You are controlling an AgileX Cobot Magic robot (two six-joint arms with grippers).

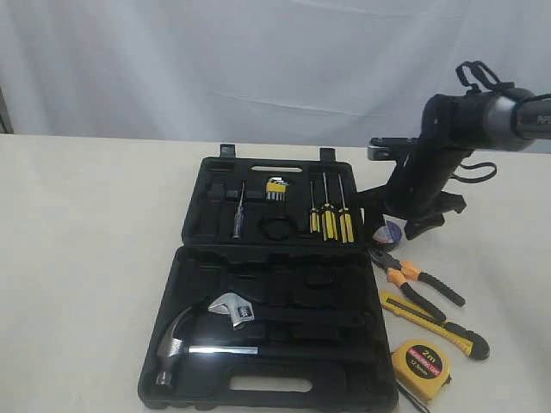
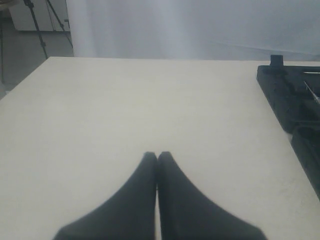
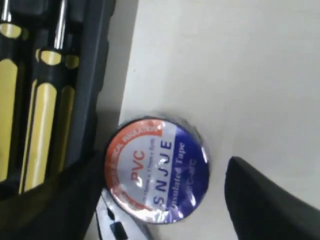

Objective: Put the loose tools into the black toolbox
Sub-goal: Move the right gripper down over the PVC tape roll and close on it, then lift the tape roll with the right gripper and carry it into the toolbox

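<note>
Plainly, everything sits on a broad cream-coloured tabletop (image 1: 86, 258) that is matt and faintly scuffed, with a pale white curtain (image 1: 215, 60) hanging in soft folds behind it. The left wrist view catches a dark tripod (image 2: 37, 25) standing beyond the table's far corner. The large flat black moulded plastic toolbox (image 1: 194, 258) lies wide open in the middle, its two hinged halves flat on the table. The three yellow-handled screwdrivers (image 1: 329, 219) are clipped in the far half, and the steel claw hammer (image 1: 185, 344) and the adjustable wrench (image 1: 232, 310) lie in the near one. All four loose tools are outside it on the table to the right. The small dark tape roll (image 1: 387, 232) lies flat just beside the far half's corner, its face printed orange-red, white and blue with "PVC" and "Insulated Tape". Next come the orange-and-black-handled pliers (image 1: 413, 280), their nose close to the roll, then the yellow-and-black utility knife (image 1: 435, 325). The yellow "2m" tape measure (image 1: 420, 361) is nearest the front edge. The right gripper (image 1: 399, 225) hangs over the roll with its jaws wide. Its black fingers (image 3: 270, 205) stand on either side of the roll, with bare table showing between one of them and the roll. The left gripper (image 2: 157, 157) hovers over bare table off to the left, its jaws pressed together on nothing.
</note>
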